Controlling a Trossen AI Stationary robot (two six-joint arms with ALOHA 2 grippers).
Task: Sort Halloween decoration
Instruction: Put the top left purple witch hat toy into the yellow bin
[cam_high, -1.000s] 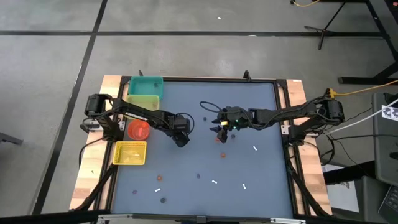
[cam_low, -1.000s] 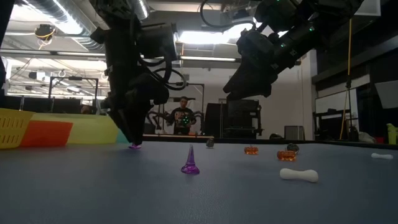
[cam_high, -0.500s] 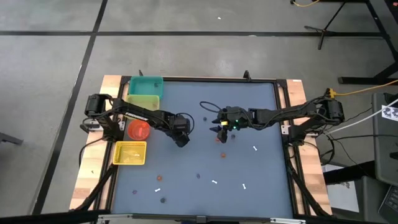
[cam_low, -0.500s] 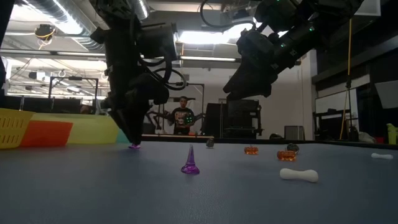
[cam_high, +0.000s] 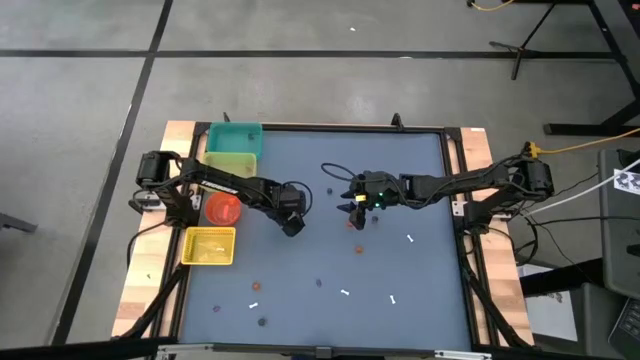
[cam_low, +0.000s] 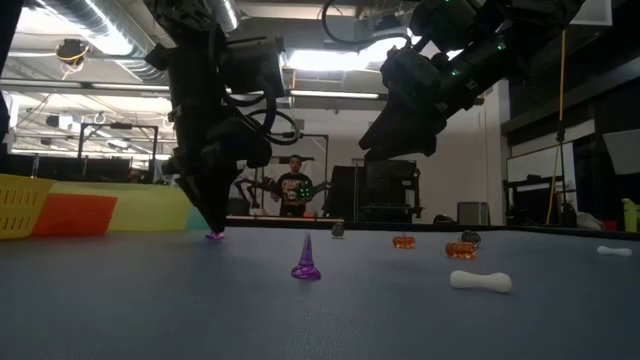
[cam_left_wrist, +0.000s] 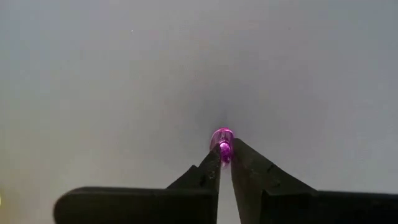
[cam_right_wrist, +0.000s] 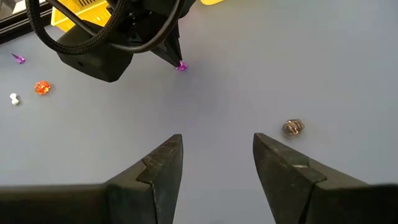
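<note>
High view: the flat, matte blue-grey table top fills the wooden frame, and two dark jointed arms reach in over it from opposite sides. Along the table's left edge stand four plastic bins: a teal rectangular bin, a pale yellow-green rectangular bin, a round red bin and a yellow rectangular bin with a slatted wall.

The left gripper sits low on the table just right of the red bin; in its wrist view the two dark tapered fingers have pinched together on a tiny glossy translucent purple trinket, rounded at its free end, which touches the table at the fingertips. The right gripper hangs above the table's middle with its two blocky fingers spread wide and nothing between them.

The Halloween decoration lies scattered as small pieces. In the low view there are a translucent purple cone with a flared base standing upright, two round orange pumpkin-like beads side by side, and a smooth white bone-shaped stick lying flat nearest the camera. The right wrist view adds a brownish rounded trinket just beyond the open fingers. From above, about four thin white sticks show on the near half of the table; the dark specks are too small to count.
</note>
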